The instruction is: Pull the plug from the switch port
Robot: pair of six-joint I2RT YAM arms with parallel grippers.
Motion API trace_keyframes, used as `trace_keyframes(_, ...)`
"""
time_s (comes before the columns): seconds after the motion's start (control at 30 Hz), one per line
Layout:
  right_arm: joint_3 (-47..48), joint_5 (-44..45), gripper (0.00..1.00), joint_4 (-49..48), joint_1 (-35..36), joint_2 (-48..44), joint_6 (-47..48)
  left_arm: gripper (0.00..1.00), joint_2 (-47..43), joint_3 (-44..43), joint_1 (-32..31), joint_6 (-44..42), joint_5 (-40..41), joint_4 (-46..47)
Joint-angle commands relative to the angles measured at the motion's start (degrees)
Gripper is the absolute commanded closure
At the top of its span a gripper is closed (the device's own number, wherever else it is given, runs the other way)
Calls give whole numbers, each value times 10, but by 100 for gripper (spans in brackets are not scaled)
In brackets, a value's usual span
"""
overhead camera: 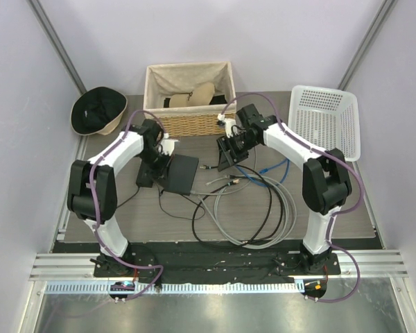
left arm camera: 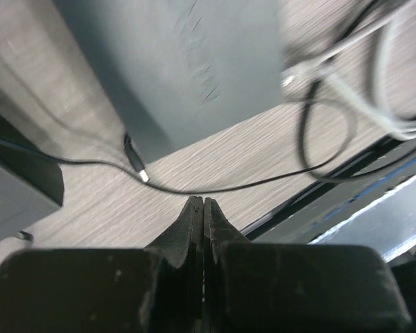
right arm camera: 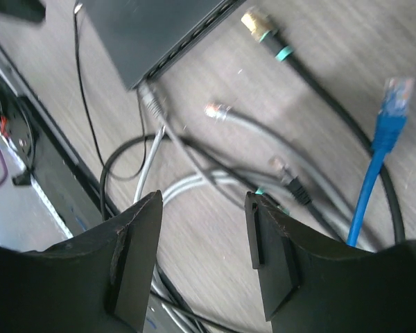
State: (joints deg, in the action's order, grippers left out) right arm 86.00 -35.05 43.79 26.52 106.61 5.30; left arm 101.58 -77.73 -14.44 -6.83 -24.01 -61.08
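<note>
The switch, a flat matte black box (overhead camera: 182, 173), lies on the table between the arms. In the right wrist view its narrow port edge (right arm camera: 184, 45) shows at the top, and a grey plug (right arm camera: 151, 102) on a grey cable sits against that edge at the corner, apparently inserted. My right gripper (right arm camera: 203, 198) is open and empty, above the loose cables and short of the plug. My left gripper (left arm camera: 204, 201) is shut on nothing, hovering over the table beside the box (left arm camera: 187, 62). A thin black cord's plug (left arm camera: 135, 163) lies by the box's side.
A black power brick (left arm camera: 14, 194) lies left of the box. Loose cable ends lie right of it: blue (right arm camera: 388, 125), black with a gold tip (right arm camera: 263, 31), grey (right arm camera: 218, 109). Coiled cables (overhead camera: 256, 208) lie in front. A wicker basket (overhead camera: 188, 97), white basket (overhead camera: 326, 118) and hat (overhead camera: 97, 111) stand behind.
</note>
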Motion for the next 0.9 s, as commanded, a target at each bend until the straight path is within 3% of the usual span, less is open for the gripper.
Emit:
trace_keyframes(0.0,45,-4,41,-40,14,28,-37,100,-32,43,3,-19,46,28)
trace_keyframes(0.53,44,4,40,-34,56,40,-30,100,-90,92,4,-3,85,91)
trace_keyframes(0.87,37,-27,40,-21,57,20,-44,100,-39,89,4,-8,128,117)
